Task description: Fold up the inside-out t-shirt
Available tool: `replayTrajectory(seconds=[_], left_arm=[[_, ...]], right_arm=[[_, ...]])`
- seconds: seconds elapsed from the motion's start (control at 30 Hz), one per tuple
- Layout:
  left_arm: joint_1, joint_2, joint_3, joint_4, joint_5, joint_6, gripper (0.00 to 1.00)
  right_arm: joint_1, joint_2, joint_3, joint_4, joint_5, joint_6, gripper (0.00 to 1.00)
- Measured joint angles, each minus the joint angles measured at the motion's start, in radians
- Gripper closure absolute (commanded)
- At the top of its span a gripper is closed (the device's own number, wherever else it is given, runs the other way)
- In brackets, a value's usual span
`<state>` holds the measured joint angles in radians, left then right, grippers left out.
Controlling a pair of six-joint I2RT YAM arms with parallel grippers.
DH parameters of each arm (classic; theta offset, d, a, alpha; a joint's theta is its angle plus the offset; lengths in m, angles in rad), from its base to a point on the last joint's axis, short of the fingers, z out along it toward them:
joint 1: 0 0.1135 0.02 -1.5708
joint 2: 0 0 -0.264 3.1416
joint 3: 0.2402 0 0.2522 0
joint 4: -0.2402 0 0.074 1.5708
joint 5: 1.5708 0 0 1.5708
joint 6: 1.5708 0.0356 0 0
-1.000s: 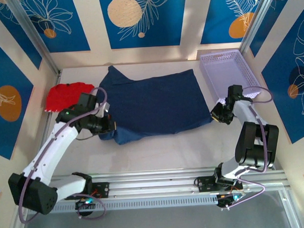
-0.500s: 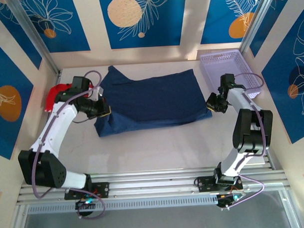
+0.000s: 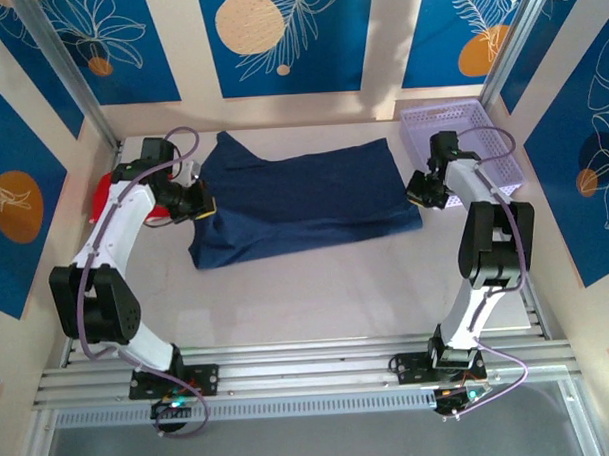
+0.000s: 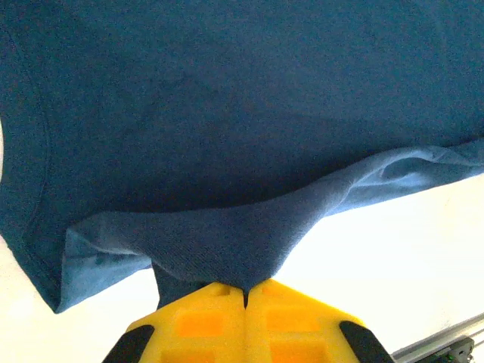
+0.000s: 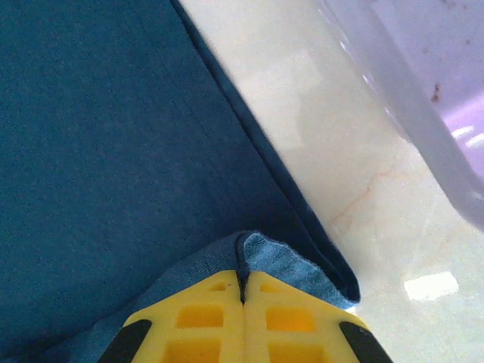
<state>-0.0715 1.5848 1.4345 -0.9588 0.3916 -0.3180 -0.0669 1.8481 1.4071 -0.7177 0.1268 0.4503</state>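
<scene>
1. Both tools had travelled away from me over the last second, carrying the near hem of the inside-out t-shirt (image 3: 304,203) toward the far wall. The left tool (image 3: 199,204) had swung back beside the sleeve end, and the right tool (image 3: 420,191) had climbed toward the lavender basket (image 3: 471,132).
2. With that, the navy cloth on the counter (image 3: 317,288) lay as a narrower band than it had a second earlier. My left arm had also come to cover more of the red garment (image 3: 108,195).
3. The left tool's jaws were pressed together on a bunched fold of the hem, as seen from the left wrist. The right tool's jaws were likewise clamped on a rolled lip of cloth at the shirt's corner.
4. My main worry was an uneven fold. The near-left corner sagged closer to me than the right end did, so laying the hem down as it was would probably have skewed the crease.
5. The right tool's bite looked thin, and a sharp pull might have slipped the cloth free.
6. The right tool was close to the basket and the left arm close to the red garment, so a further reach risked nudging either.
</scene>
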Motion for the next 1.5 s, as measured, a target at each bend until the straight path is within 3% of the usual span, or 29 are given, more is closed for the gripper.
replayTrajectory(seconds=[1.3,1.5], left_arm=[[0.044,0.114,0.000,0.062,-0.034,0.012,1.00],[0.048,0.155,0.019,0.083,-0.035,-0.006,1.00]], right_arm=[[0.066,0.259,0.335,-0.087,0.068,-0.033,1.00],[0.068,0.318,0.407,-0.101,0.084,-0.037,0.94]])
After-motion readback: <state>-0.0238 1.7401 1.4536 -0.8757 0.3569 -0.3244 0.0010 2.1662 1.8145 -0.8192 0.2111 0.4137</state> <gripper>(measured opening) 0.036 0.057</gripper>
